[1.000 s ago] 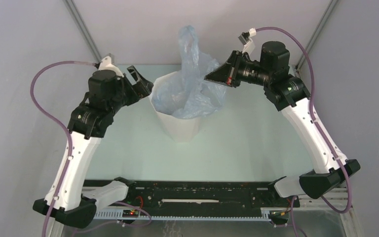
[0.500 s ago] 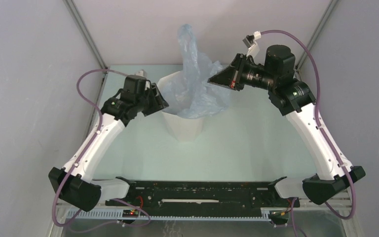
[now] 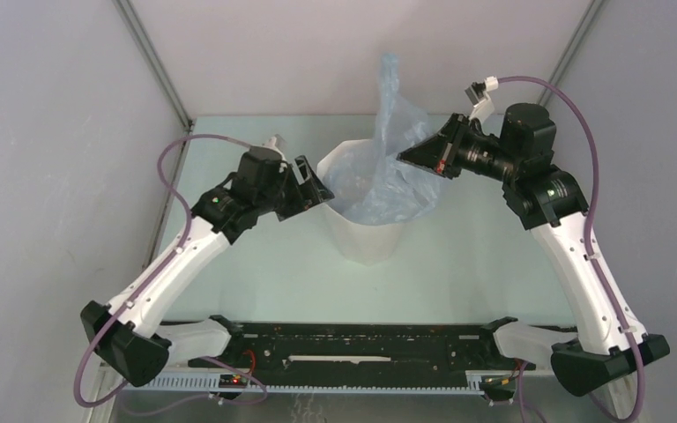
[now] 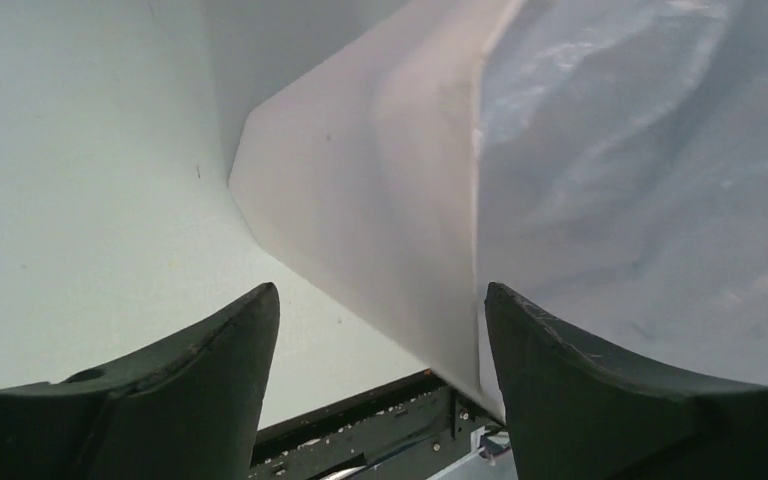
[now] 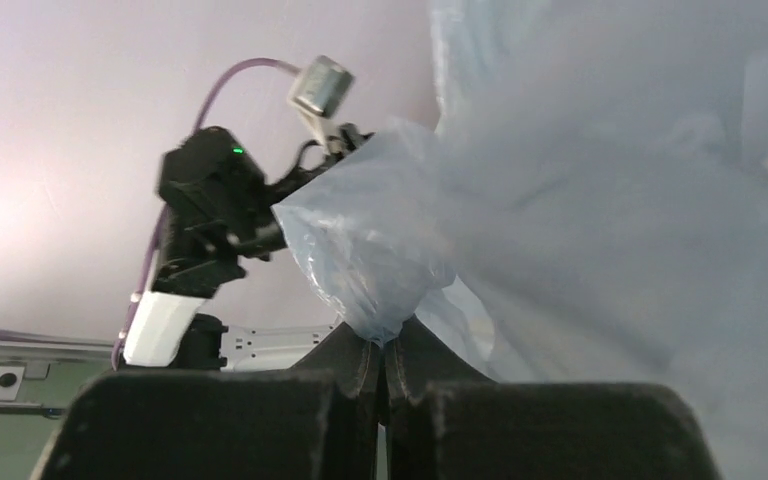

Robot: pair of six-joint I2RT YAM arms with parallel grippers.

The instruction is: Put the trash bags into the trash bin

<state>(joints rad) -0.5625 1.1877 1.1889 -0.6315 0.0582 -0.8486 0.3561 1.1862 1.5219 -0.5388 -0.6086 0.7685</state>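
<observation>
Plain grey walls (image 3: 53,132) enclose a pale green tabletop (image 3: 256,264). Slanting metal struts (image 3: 150,60) rise at the back corners. The light is soft and even.

No readable text, label, brand, number or sign anywhere, neither on trash bag (image 3: 390,174) nor trash bin (image 3: 367,238).

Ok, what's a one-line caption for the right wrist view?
Right gripper shut on a pinched bunch of the blue bag, with the left arm in the background.

Pale green table (image 3: 264,273), grey walls (image 3: 264,53), black rail (image 3: 361,345) at near edge
</observation>
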